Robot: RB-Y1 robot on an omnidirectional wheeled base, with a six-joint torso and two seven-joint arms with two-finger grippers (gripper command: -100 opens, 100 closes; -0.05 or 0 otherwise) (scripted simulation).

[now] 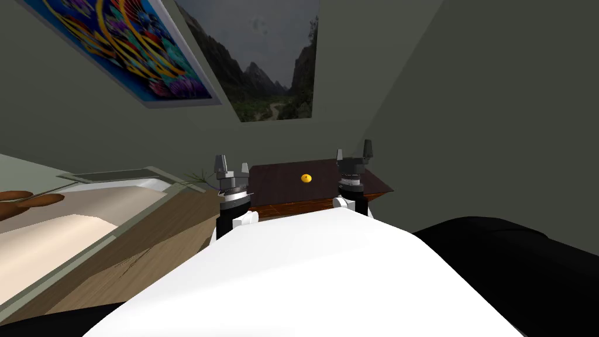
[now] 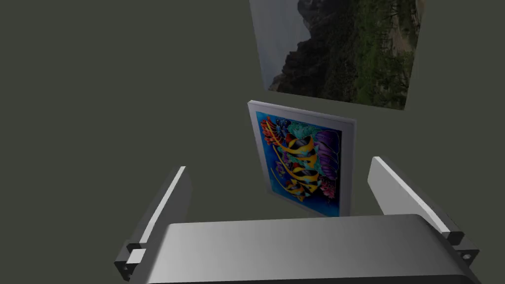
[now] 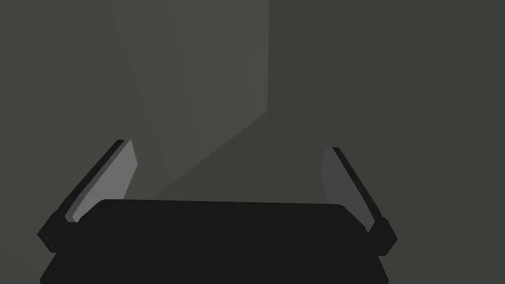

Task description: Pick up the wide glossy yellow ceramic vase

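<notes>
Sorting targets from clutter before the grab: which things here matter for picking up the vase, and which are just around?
For the job: yellow vase; dark table under it; left gripper; right gripper, both open.
Just around: fish picture; landscape picture; bed; brown object.

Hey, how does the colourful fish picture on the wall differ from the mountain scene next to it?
The fish picture is bright blue, yellow and purple; the mountain scene is muted grey and green. The fish picture has a pale frame; the mountain scene shows none. In the head view the fish picture hangs left of the mountain scene. Both are flat rectangles.
</notes>
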